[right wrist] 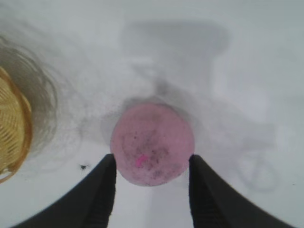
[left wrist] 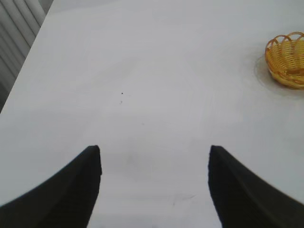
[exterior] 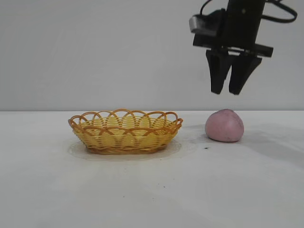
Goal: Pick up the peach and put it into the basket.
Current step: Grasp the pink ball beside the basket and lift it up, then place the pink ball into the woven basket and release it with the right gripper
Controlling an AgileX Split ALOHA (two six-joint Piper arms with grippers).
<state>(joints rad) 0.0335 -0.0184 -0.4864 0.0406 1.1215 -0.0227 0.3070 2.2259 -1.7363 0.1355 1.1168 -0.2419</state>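
Our right gripper [exterior: 227, 91] hangs open above the peach [exterior: 224, 125]; we judge the approach underway. Next we descend and close; the basket [exterior: 125, 131] waits beside.

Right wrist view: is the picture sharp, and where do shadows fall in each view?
Right wrist view: soft overall, the peach blurred at its edge; a broad grey shadow of the arm lies on the table beyond it. Exterior view: crisp, with a faint shadow under the basket and a diffuse one beside the peach. Left wrist view: even light, no marked shadow or glare.
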